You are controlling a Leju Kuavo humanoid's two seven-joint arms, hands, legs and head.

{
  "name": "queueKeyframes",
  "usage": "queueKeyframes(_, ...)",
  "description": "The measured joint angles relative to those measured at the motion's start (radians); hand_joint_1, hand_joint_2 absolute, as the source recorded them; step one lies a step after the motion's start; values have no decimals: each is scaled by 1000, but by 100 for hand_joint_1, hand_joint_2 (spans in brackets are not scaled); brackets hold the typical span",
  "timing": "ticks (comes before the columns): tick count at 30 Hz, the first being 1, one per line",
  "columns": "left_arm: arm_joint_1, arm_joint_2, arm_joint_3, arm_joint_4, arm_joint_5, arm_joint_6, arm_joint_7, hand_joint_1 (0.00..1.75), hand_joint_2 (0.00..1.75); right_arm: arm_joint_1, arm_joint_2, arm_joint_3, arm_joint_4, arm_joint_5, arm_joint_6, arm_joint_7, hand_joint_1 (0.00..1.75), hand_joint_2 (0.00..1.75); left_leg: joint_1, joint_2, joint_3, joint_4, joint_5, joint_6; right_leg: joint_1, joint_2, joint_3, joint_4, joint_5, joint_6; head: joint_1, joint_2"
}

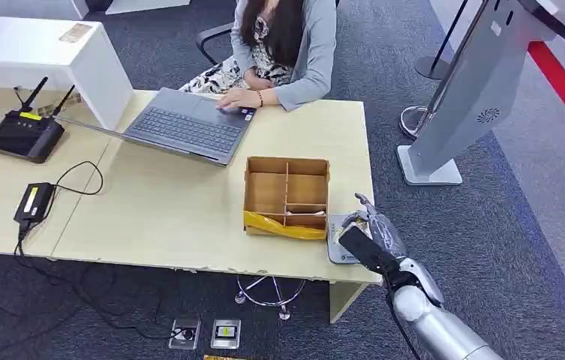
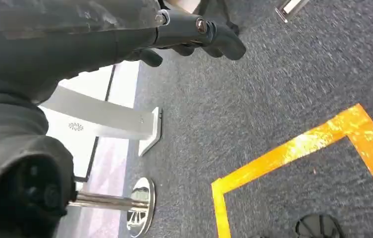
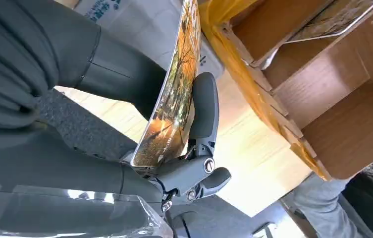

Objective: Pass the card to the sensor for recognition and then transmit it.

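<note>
Right hand: the right hand [image 1: 373,229] hovers at the desk's [image 1: 189,217] near corner, thumb and fingers [image 3: 201,106] pinching one card [image 3: 172,94] by its faces.
Card: it stands on edge in the grip, an autumn-tree picture on it, lifted off the surface, not lying flat.
Sensor: one small grey sensor pad [image 1: 337,244] sits right under the hand, touching distance by the look of it; whether the card meets it I cannot tell, the hand covers that spot.
Box: one cardboard divider box [image 1: 287,196] just beside the hand, toward the robot's left, yellow tape along its near wall; what looks like another picture card shows in a far compartment, though the angle is poor.
Left hand: the left hand [image 2: 194,34] hangs low over grey carpet with a yellow tape corner [image 2: 293,148], fingers curled in, nothing in them.
Progress: card picked and brought to the reader, so I judge the recognition step is in hand; the handing-on is left.
Receiver: one person [image 1: 283,45] sits beyond the box, a hand on one laptop [image 1: 189,124], well apart from the card.
</note>
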Motion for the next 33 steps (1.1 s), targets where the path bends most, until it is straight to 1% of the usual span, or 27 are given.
queueKeyframes(10,-16,-2,-5,0,13,0,-23,0,0,-56,38,26,85,-9,-2,-13,175,175,0,0,0,0,0,0,0,0,0,0,0,0,0,0)
queueKeyframes(15,-21,-3,-4,0,32,0,-54,0,0,-79,47,35,118,-32,-5,-17,175,175,0,0,0,0,0,0,0,0,0,0,0,0,0,0)
queueKeyframes(20,-27,-8,-4,0,53,0,-89,0,0,-110,51,35,172,-69,-3,-45,175,175,0,0,0,0,0,0,0,0,0,0,0,0,0,0)
queueKeyframes(21,-29,-9,-4,0,62,0,-90,0,0,-114,51,35,181,-71,-3,-47,175,175,0,0,0,0,0,0,0,0,0,0,0,0,0,0)
queueKeyframes(22,-34,-15,-3,0,85,0,-78,0,0,-119,52,35,193,-75,-5,-50,175,175,0,0,0,0,0,0,0,0,0,0,0,0,0,0)
queueKeyframes(24,-47,-26,4,0,126,0,-42,0,0,-138,58,35,230,-82,-5,-54,175,175,0,0,0,0,0,0,0,0,0,0,0,0,0,0)
queueKeyframes(26,-59,-31,8,0,136,0,-17,0,0,-161,64,34,266,-89,-5,-60,175,175,0,0,0,0,1,0,0,0,0,0,0,0,0,0)
queueKeyframes(29,-72,-37,13,0,138,0,-13,0,0,-188,66,34,318,-107,-6,-76,175,175,0,0,0,0,1,1,0,0,0,0,0,0,0,0)
queueKeyframes(33,-77,-40,30,0,122,0,-25,0,0,-214,69,27,398,-115,-22,-82,175,175,0,0,0,1,1,1,0,0,0,0,0,0,0,0)
